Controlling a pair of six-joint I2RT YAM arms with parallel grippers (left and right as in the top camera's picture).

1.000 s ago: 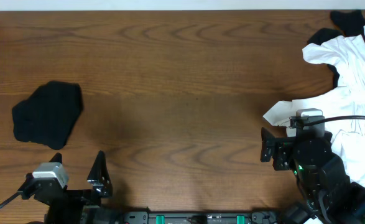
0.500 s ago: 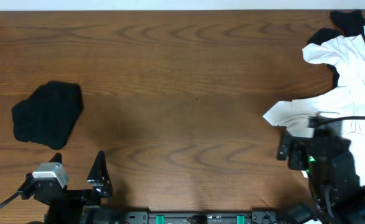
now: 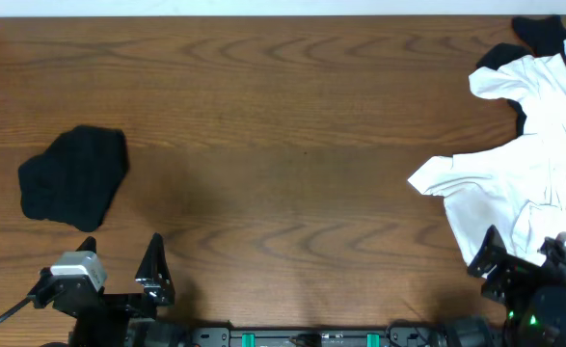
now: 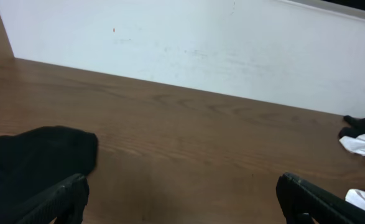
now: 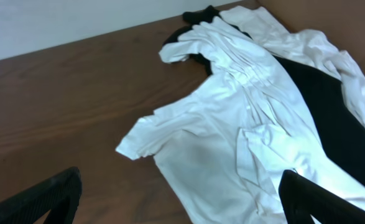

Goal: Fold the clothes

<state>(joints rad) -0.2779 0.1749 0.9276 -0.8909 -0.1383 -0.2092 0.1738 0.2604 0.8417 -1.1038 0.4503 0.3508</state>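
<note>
A folded black garment (image 3: 73,176) lies on the left of the wooden table; no print shows on it. It also shows in the left wrist view (image 4: 33,155). A crumpled pile of white clothes (image 3: 533,135) with black fabric under it (image 5: 331,112) lies at the right. My left gripper (image 3: 121,258) is open and empty near the front edge, just in front of the black garment (image 4: 182,208). My right gripper (image 3: 524,258) is open and empty over the near edge of the white shirt (image 5: 232,124), its jaws (image 5: 182,205) apart from the cloth.
The wooden table (image 3: 283,145) stretches between the two garments. A white wall (image 4: 201,43) runs along its far edge. A black sleeve end (image 3: 541,31) sticks out at the pile's far corner.
My right arm has pulled back from the white shirt's left corner toward the front right edge. The left arm and both garments have not moved.
</note>
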